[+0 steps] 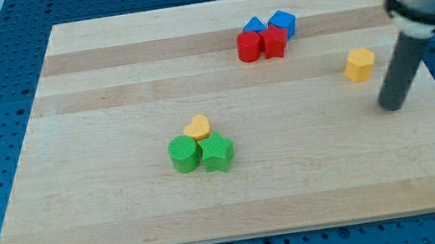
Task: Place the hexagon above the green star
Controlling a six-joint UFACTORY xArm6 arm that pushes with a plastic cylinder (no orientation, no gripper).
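Camera view: my tip (pixel 392 106) beside yellow hexagon (pixel 359 64)

Your tip (pixel 392 106) stands at about 4 o'clock from the yellow hexagon (pixel 359 64), near it but not touching, with bare tabletop (pixel 111 212) between them. From the hexagon toward 8 o'clock the wood runs open all the way to the green star (pixel 217 152). At the star, a yellow heart (pixel 197 126) sits touching at its 11 o'clock, and a green cylinder (pixel 184 154) presses against its 9 o'clock side. The star's 3 o'clock and 6 o'clock sides are open. At the hexagon's 10 o'clock, well apart, four blocks cluster tight: red cylinder (pixel 249 46), red block (pixel 274 40), blue triangle (pixel 254 25), blue cube (pixel 282 23).
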